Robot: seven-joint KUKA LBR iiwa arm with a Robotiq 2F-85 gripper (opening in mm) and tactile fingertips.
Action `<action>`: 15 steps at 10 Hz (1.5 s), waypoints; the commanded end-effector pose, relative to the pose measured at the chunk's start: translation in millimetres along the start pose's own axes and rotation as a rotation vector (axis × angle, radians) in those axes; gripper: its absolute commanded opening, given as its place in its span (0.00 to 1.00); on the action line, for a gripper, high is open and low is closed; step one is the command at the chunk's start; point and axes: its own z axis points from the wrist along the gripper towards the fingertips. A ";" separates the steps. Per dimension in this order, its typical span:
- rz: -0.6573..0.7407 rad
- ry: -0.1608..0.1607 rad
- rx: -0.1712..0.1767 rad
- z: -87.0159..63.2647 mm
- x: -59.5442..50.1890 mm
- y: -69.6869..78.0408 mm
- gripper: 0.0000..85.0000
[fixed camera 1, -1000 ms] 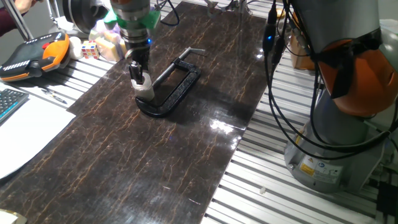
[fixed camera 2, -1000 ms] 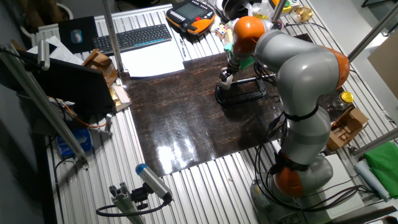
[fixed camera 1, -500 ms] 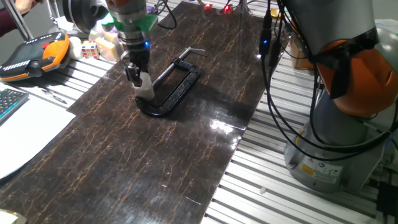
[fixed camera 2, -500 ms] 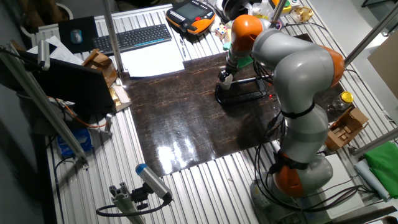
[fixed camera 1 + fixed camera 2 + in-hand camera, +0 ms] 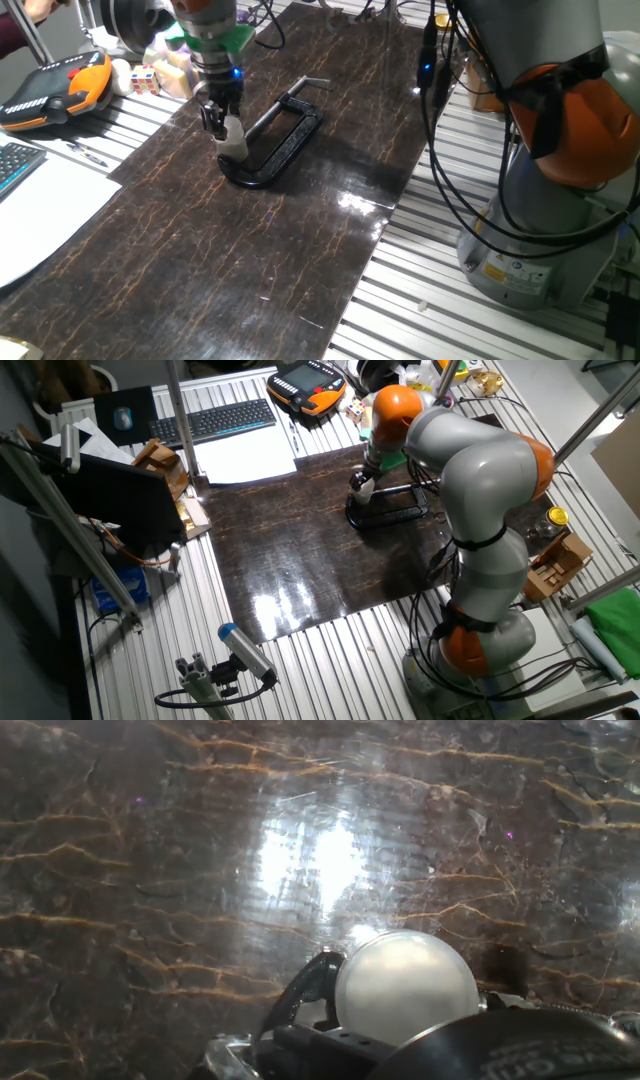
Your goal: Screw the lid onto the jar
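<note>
The jar (image 5: 236, 147) is small and whitish and stands on the dark table inside the open end of the black C-clamp (image 5: 281, 138). My gripper (image 5: 225, 124) comes straight down onto its top, and the jar (image 5: 364, 487) shows just under the hand. In the hand view the lid (image 5: 405, 988) is a round translucent grey-white disc at the lower middle. A black finger (image 5: 298, 1001) touches its left edge. The jaws look shut on the lid, and the jar body below it is hidden there.
The C-clamp (image 5: 392, 510) lies right beside the jar. An orange teach pendant (image 5: 52, 88), small boxes and dice (image 5: 145, 78), white paper (image 5: 35, 210) and a keyboard (image 5: 215, 420) sit off the table's left side. The arm's base (image 5: 545, 210) and cables stand on the right.
The hand has turned a little about its own axis above the jar and shifted slightly toward the far left. The jar stays by the clamp.
</note>
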 end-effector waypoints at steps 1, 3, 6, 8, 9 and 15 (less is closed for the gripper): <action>0.023 -0.006 -0.008 -0.3 0.2 0.2 0.94; 0.069 0.021 -0.014 -0.1 -0.4 0.4 0.98; 0.106 0.050 -0.022 -2.9 -0.5 1.1 0.89; 0.057 0.001 -0.013 -4.3 -0.3 1.0 0.91; -0.031 -0.005 -0.008 -5.8 0.5 1.3 0.98; -0.126 -0.032 0.017 -3.1 -0.4 2.2 0.99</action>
